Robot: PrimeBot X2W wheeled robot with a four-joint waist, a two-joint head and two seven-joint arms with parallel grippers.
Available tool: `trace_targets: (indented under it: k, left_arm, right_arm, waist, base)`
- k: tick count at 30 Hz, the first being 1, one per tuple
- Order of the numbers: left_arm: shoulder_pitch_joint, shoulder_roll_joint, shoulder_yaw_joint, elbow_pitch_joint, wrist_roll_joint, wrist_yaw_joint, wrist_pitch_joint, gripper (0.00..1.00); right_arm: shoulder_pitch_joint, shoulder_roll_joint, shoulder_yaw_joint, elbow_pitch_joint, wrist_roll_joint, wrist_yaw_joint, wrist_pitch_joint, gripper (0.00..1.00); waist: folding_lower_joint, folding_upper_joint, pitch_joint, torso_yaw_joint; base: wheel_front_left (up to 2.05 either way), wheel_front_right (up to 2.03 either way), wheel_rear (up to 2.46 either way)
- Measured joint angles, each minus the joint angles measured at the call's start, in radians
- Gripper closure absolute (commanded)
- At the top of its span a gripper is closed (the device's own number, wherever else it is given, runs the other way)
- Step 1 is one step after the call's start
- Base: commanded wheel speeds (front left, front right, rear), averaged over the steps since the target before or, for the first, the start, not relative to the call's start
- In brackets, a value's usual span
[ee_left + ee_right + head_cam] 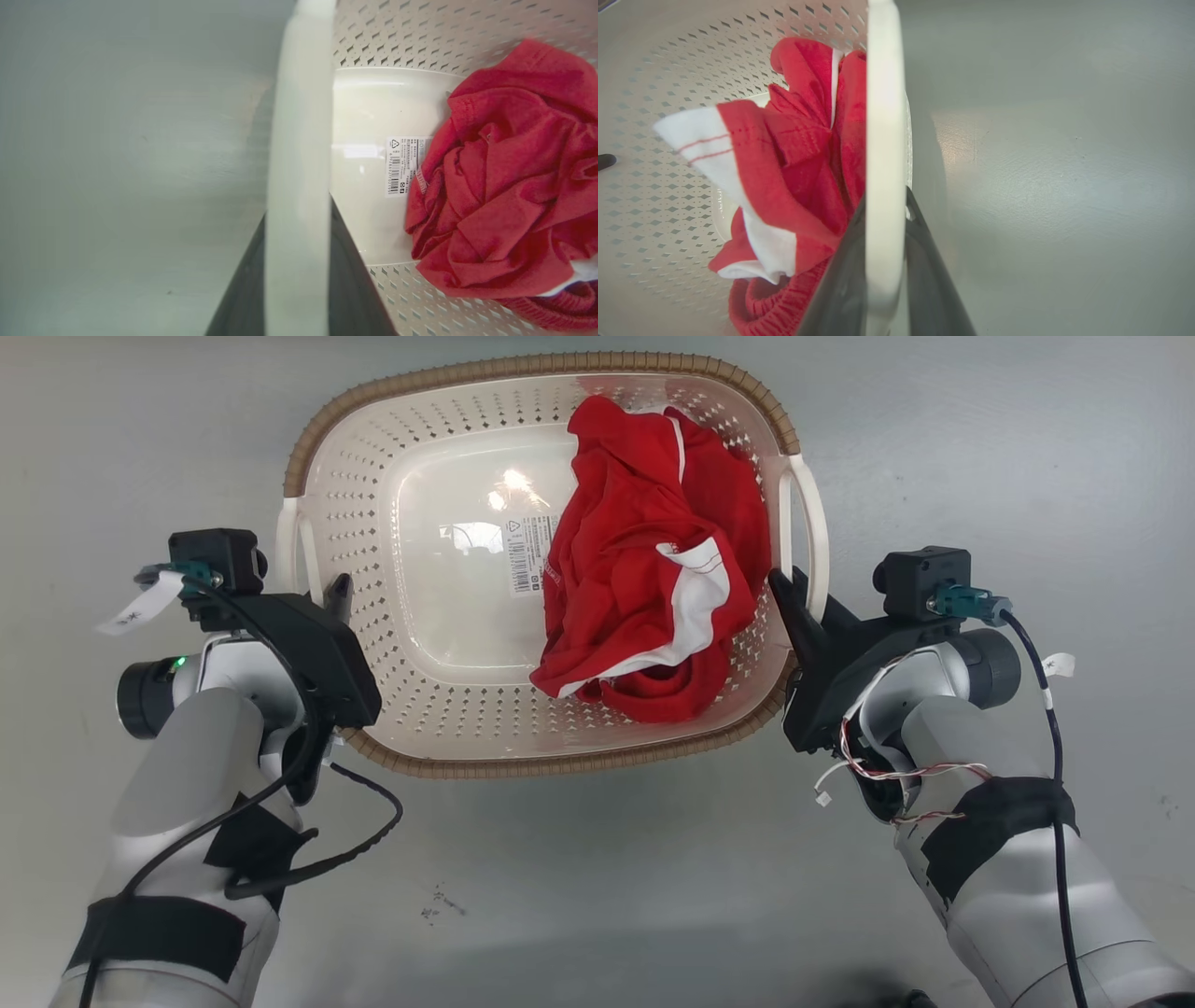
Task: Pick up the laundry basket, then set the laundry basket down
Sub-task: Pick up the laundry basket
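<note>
One laundry basket (439, 709) sits in the middle of the head view over a grey floor (980, 448), its brown woven-look rim towards the camera. Whether it rests on the floor or hangs just above it cannot be told. It has two white side handles, the left handle (288, 546) and the right handle (810, 523). One barcode sticker (529, 555) lies on its glossy bottom; the print is too small to read.

Inside, towards the right wall, lies one crumpled red garment (653, 551) with white panels. It covers the sticker's right edge, and whether the bundle is one piece or more is unclear.

The two grippers flank the basket. The left gripper (322, 602) is clamped on the left handle: in the left wrist view the white bar runs between its two dark fingers (345, 280). The right gripper (798, 607) grips the right handle the same way, fingers (924, 261) on either side of the bar. In the head view only one finger of each gripper is clear.
</note>
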Motion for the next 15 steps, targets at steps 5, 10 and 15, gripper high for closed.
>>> trace_targets:
  k: [5,10,15]
  left_arm:
    - [-0.001,-0.015,-0.001,0.038,-0.001,-0.001,-0.002,1.0]
    - [-0.001,-0.037,-0.005,0.075,-0.002,-0.001,-0.01,1.0]
    - [-0.001,-0.052,-0.006,0.109,-0.005,-0.001,-0.017,1.0]
  right_arm:
    - [-0.007,0.003,0.005,0.043,0.005,0.0,0.0,1.0]
    - [-0.005,0.003,0.01,0.093,0.016,0.009,0.002,1.0]
    - [-0.005,0.004,0.013,0.134,0.024,0.011,0.003,1.0]
  waist:
    - [0.0001,0.0001,-0.018,0.002]
    - [0.0002,0.0002,-0.049,0.004]
    - [0.0002,0.0001,-0.092,0.006]
  base:
    - [0.0,0.0,0.0]
    - [0.0,0.0,0.0]
    - [0.0,0.0,0.0]
